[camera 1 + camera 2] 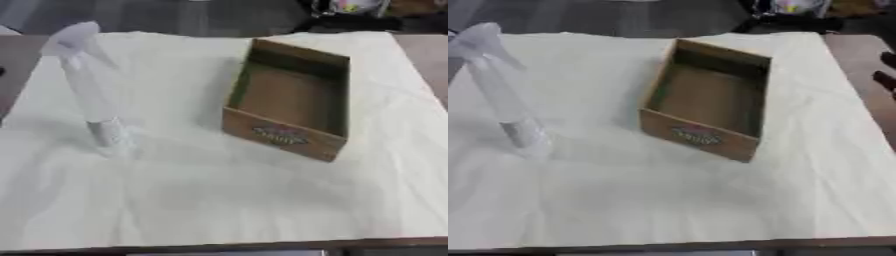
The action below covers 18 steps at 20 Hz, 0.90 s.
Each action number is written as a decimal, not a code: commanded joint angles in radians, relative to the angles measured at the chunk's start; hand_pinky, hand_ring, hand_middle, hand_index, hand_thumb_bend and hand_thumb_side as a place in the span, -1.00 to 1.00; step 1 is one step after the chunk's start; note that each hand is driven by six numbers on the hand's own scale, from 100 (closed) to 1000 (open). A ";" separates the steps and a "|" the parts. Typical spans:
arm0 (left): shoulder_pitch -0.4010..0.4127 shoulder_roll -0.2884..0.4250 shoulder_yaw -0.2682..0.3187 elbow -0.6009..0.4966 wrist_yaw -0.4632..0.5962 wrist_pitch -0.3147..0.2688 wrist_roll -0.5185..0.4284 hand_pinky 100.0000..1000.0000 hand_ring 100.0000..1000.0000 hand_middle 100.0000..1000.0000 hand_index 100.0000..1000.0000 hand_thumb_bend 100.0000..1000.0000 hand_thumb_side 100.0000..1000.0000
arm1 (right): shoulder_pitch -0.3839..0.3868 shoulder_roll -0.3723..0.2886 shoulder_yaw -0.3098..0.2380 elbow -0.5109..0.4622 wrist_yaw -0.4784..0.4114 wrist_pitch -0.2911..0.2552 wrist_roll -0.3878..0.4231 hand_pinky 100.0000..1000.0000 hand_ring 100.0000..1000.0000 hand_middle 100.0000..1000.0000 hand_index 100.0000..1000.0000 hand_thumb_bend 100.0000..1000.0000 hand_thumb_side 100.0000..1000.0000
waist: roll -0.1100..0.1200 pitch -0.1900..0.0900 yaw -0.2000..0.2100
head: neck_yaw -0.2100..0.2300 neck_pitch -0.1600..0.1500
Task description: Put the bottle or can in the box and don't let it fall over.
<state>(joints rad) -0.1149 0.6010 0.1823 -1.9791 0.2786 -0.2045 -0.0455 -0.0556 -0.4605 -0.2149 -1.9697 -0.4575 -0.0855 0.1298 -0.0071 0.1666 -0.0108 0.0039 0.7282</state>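
Observation:
A tall, pale, see-through bottle stands upright on the white cloth, with a grey band near its foot. To its right, well over a hand's width away, lies an open brown cardboard box with a printed label on its near wall and nothing inside it. A dark part of my right hand shows at the right edge of the right eye view, well away from both the box and the bottle. Nothing touches the bottle. A dark tip of my left hand just shows at the left edge of the left eye view.
The white cloth is creased and covers most of the brown table. Dark clutter sits beyond the far edge. The table's front edge runs along the bottom of the views.

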 commanded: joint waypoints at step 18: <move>-0.120 0.564 -0.090 0.040 -0.102 -0.145 -0.017 0.35 0.43 0.46 0.81 -1.00 0.61 | 0.012 -0.038 -0.007 -0.023 0.013 -0.004 0.000 0.89 0.94 1.00 0.88 -0.72 -0.06 | 0.012 -0.021 0.011 | 0.016 -0.006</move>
<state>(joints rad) -0.2213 1.1055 0.0932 -1.9454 0.1845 -0.3451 -0.0502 -0.0421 -0.4640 -0.2150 -1.9698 -0.4515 -0.0865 0.1295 0.0042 0.1597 0.0003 0.0127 0.7272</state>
